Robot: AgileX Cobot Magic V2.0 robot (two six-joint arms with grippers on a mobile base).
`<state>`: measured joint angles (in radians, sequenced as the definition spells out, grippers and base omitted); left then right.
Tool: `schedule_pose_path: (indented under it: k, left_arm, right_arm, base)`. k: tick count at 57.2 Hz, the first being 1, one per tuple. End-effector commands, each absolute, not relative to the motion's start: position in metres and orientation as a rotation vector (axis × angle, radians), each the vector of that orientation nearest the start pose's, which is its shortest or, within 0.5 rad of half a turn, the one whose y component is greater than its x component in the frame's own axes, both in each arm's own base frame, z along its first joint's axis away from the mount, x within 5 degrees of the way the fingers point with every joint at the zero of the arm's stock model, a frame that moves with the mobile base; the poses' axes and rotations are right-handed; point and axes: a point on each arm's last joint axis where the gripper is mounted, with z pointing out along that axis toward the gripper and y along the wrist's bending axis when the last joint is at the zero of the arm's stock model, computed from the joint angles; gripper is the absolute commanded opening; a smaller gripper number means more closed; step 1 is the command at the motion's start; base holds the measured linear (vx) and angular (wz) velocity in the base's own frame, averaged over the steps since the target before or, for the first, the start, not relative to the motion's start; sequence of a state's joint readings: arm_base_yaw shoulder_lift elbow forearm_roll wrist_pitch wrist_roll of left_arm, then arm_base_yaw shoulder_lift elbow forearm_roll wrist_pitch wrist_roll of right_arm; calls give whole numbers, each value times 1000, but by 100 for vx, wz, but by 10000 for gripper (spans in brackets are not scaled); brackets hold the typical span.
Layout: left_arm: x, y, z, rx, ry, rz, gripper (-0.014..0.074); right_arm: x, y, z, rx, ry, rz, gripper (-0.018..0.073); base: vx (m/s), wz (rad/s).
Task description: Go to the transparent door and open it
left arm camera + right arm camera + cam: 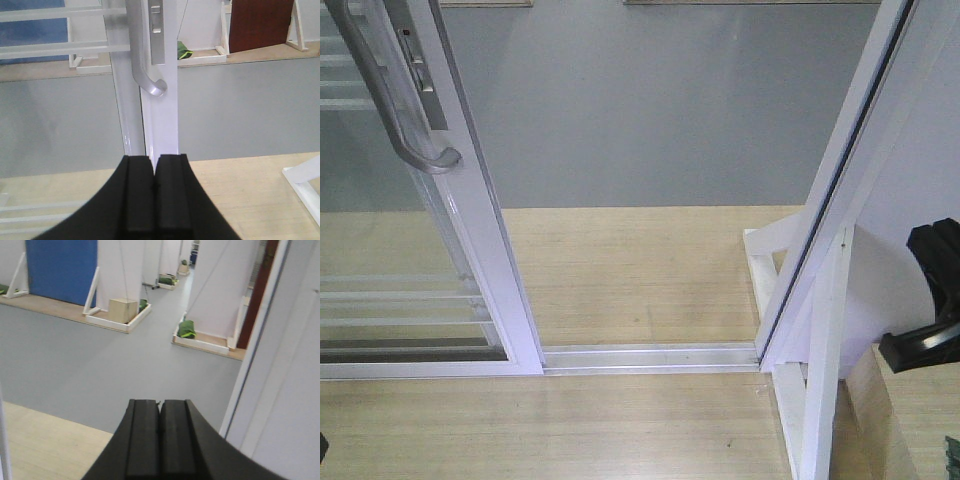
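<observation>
My left end effector (pixel 154 200), pressed together and empty, faces the door (pixel 160 115); its handle (pixel 145 75) sits at twelve o'clock. Right end effector (pixel 160 440) likewise pressed together, moving.

Front view: the transparent door (pixel 470 230) is cut off by the top and left edges; only its lower part and stile are seen. Its pull handle (pixel 395 110) is cropped at the top, so the upper mount is not seen. The right pincer (pixel 930 300) is clipped by the right edge; the state of its jaws cannot be read there.

Left wrist view: the handle (pixel 145 75) and the lock plate (pixel 157 30) are cut by the top edge. The door's foot is hidden behind the left pincer (pixel 155 200).

Right wrist view: small green items (pixel 187 330) on the far platforms are too small to be identified.
</observation>
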<state>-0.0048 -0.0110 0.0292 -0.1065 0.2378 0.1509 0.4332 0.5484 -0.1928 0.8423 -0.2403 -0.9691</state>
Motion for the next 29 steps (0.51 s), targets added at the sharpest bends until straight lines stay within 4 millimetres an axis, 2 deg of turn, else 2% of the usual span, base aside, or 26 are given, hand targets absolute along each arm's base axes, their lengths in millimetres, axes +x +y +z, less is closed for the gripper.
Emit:
schedule_pose_path:
  k: [1, 6, 11, 23, 29]
  left_arm:
    - [56, -2, 188, 53, 1649, 7, 0]
    - [56, -2, 188, 53, 1649, 7, 0]
    - [56, -2, 188, 53, 1649, 7, 0]
    - [56, -2, 188, 53, 1649, 7, 0]
    - [56, -2, 188, 53, 1649, 7, 0]
  right_arm:
    - [113, 37, 264, -379, 1544, 68, -3]
    - [112, 38, 261, -380, 1524, 96, -3]
    - [107, 31, 252, -304, 1539, 115, -3]
    - [81, 10, 207, -168, 1536, 29, -3]
    - [74, 6, 201, -146, 1572, -6, -3]
  base:
    - [0, 0]
    - [0, 0]
    - [0, 0]
    - [0, 0]
    - [0, 0]
